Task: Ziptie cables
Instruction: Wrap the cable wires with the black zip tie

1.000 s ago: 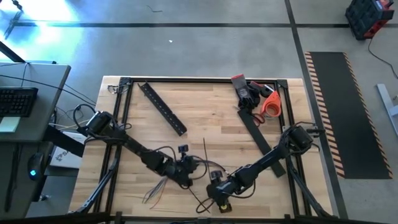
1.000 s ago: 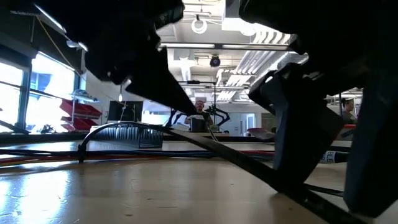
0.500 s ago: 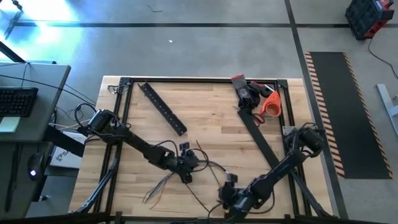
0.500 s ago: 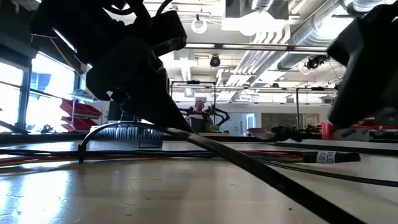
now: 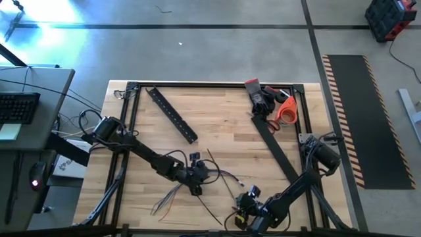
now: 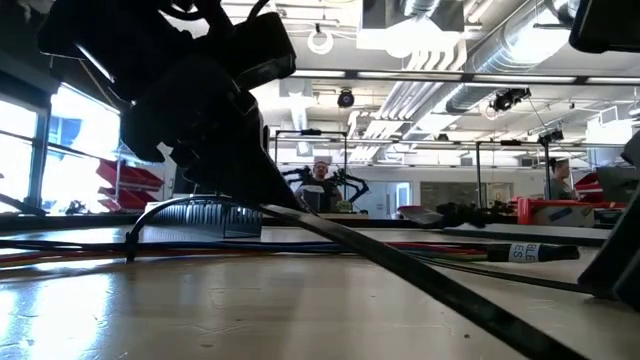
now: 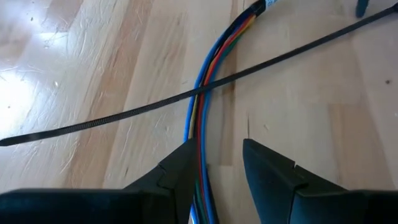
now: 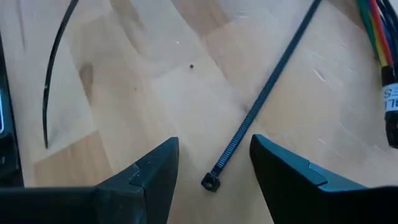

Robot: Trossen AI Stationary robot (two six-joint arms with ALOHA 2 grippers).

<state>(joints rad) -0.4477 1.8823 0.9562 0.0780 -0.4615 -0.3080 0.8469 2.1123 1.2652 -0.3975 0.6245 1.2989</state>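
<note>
I am seeing the left gripper (image 5: 197,176) sitting low over the wooden table (image 5: 223,112), near its front middle. Its 2 fingers (image 7: 264,165) are standing apart, holding nothing. The cables (image 7: 202,106), a bundle of thin blue, red, green and yellow wires, are running lengthwise away from the gripper in a gentle curve, passing under 1 fingertip. A thin black zip tie (image 7: 155,107) is lying flat across the bundle, at a slant to it.

The right gripper (image 5: 245,214) is hanging at the front edge, jaws spread and empty. Between them I am seeing the ribbed strap and square head of a zip tie (image 8: 258,109), lying slantwise on the pale wood. A second curved strap (image 8: 53,71) is lying off to 1 side.
</note>
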